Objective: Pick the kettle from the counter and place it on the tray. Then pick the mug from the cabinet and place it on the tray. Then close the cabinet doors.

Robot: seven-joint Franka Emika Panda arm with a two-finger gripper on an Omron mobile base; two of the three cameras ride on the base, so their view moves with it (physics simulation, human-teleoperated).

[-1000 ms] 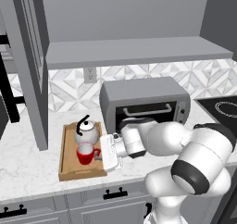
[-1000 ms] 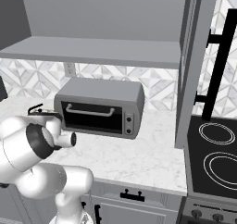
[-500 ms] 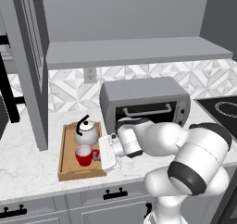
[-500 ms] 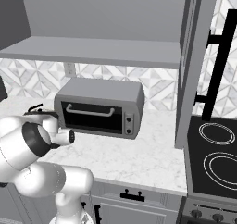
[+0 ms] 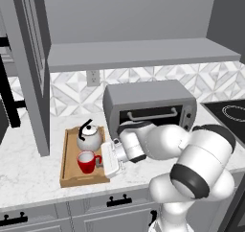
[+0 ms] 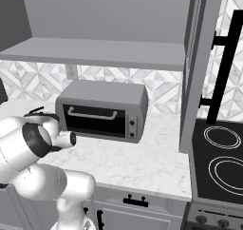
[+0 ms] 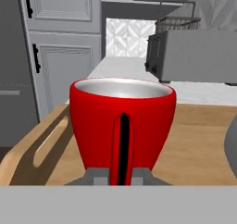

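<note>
Cabinet (image 5: 143, 58) up on the wall, grey shelf bare, cabinet doors (image 5: 31, 68) standing open w/ black bar handles. Counter (image 5: 28, 173) below in white marble, grey toaster oven (image 5: 150, 106) at the back by the tiled wall; stove (image 6: 220, 162) at the far right in the right base view. Tray (image 5: 67, 171) sits on the counter left of the oven. Kettle (image 5: 89, 137) upright at the tray's back end. Mug (image 5: 86, 161) upright on the tray just in front of the kettle, handle toward the arm. Gripper (image 5: 101, 160) low over the tray's right side, pincer clamped on the mug's handle (image 7: 122, 146), fingertips either side of it in hand view.
</note>
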